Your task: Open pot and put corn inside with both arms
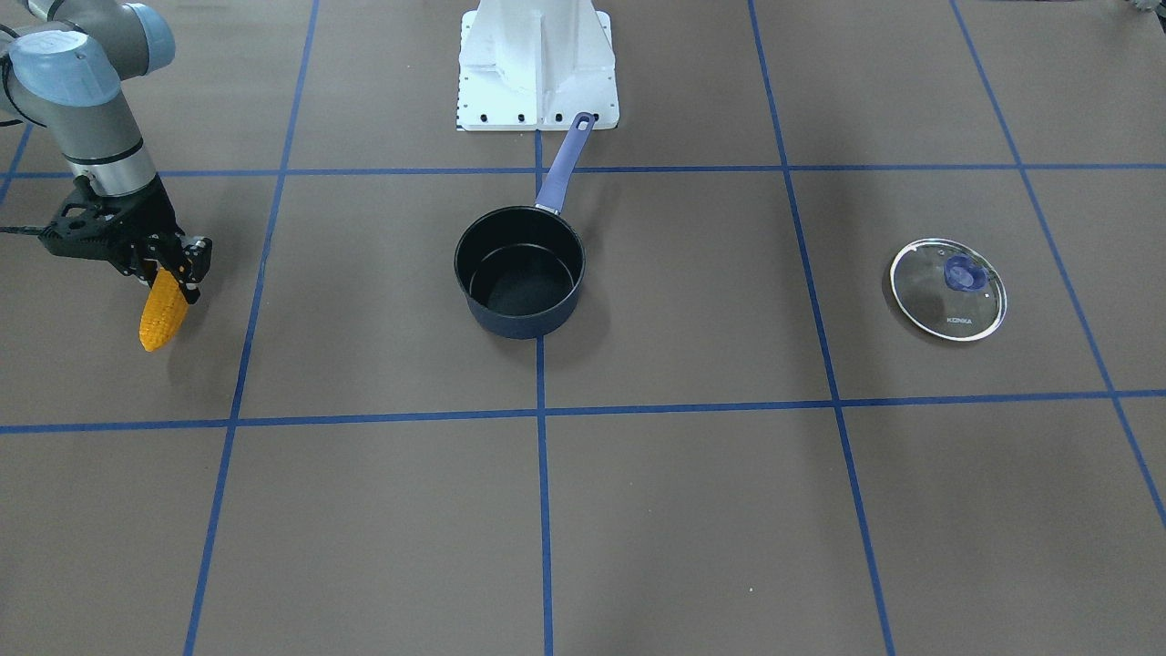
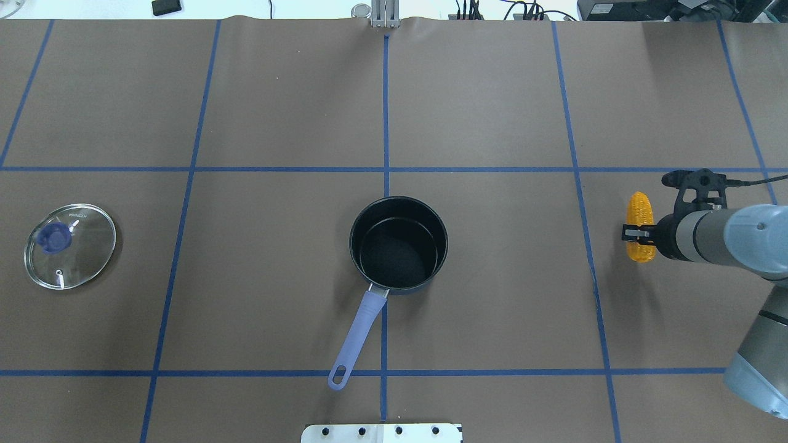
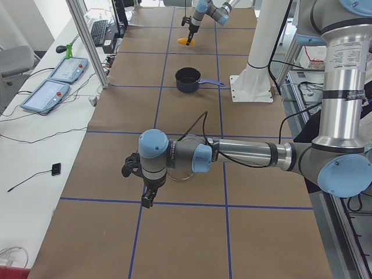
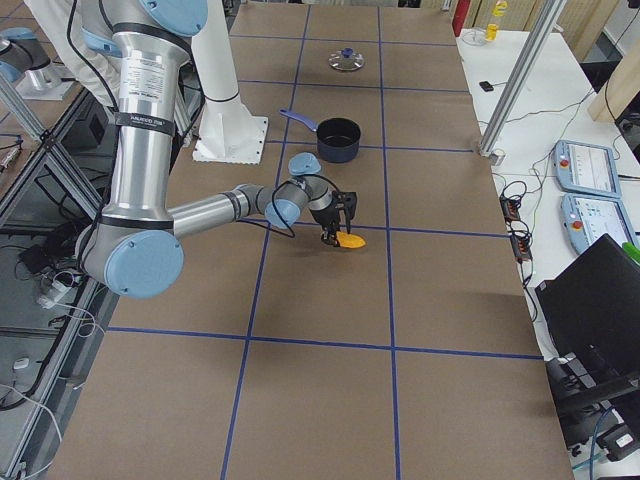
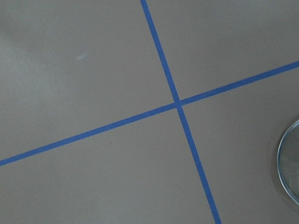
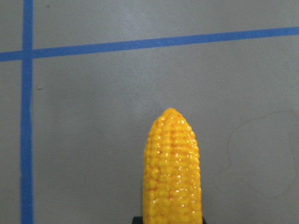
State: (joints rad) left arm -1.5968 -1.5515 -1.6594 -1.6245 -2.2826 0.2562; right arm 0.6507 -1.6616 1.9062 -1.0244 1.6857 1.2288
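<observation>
The orange-yellow, bumpy ear of corn is hanging tilted well off to one side of the small dark navy saucepan, on the robot's right, with its tapered tip pointing away from the wrist. The black right hand is clamping it across its thicker part, probably so that the free tip can enter the saucepan first. Whether the tip is touching the brown, blue-taped desk cannot be told.

The saucepan is standing open and empty. Its lavender handle is pointing toward the white base block, so both flanks are lying free for an approach. The round glass lid with the purple knob is lying flat, well apart on the saucepan's opposite side, evidently parked clear of the carrying path.

The left hand is hovering beyond the lid from the saucepan; it is standing wide open.
</observation>
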